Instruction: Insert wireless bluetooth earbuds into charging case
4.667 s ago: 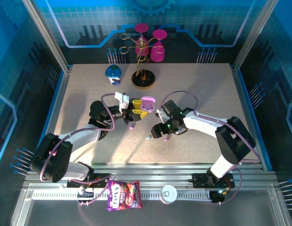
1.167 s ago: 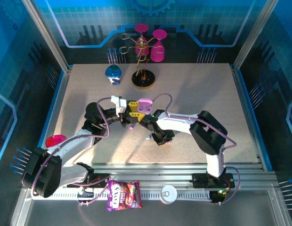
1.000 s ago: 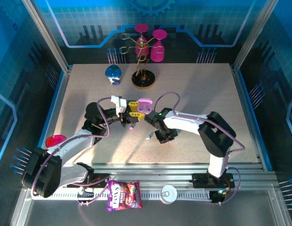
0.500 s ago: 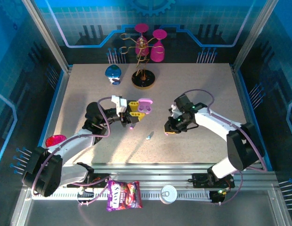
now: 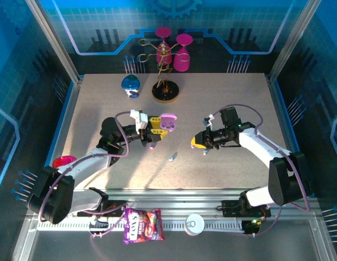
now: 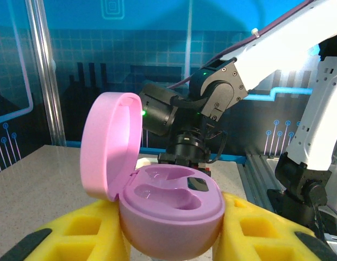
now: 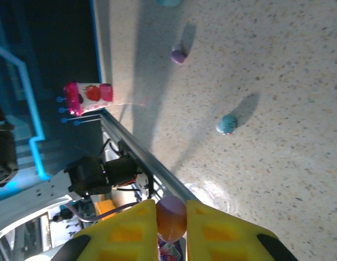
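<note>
Earbud (image 7: 171, 218) half hidden, pinched in right tool (image 7: 172, 211).

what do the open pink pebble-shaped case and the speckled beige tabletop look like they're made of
The open pink pebble-shaped case: probably moulded plastic, smooth satin finish; soft highlights on its lid and seamless rounded recesses. The speckled beige tabletop: looks like stone or a stone-effect laminate, slightly glossy; fine dark flecks and a bright glare patch.

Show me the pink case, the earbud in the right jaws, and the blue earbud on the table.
pink case (image 6: 168, 228): left wrist view, front of base.
held earbud (image 7: 171, 216): right wrist view, rounded body.
blue earbud (image 7: 227, 124): right wrist view, its middle.
</note>
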Controlling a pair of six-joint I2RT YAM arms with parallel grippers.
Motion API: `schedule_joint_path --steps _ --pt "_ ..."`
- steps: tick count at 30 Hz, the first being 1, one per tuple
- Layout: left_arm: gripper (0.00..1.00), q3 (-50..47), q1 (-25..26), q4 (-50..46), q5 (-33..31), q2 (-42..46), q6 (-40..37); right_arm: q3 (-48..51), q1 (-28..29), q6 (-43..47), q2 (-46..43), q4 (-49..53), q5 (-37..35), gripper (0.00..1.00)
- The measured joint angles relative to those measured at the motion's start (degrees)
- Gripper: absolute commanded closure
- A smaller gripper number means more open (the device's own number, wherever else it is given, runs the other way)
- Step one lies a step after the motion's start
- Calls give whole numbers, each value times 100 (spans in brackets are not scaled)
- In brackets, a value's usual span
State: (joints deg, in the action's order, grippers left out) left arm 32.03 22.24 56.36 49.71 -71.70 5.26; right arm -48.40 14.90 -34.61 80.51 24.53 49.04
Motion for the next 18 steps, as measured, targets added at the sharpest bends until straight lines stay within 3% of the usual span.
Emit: schedule_joint_path --steps 8,18 --pt "71 0 0 44 2 -74 74 262 -48 -356 -321 -782 671 85" --pt "71 4 223 -55 4 -431 -28 105 -17 -426 -852 -1043 739 86"
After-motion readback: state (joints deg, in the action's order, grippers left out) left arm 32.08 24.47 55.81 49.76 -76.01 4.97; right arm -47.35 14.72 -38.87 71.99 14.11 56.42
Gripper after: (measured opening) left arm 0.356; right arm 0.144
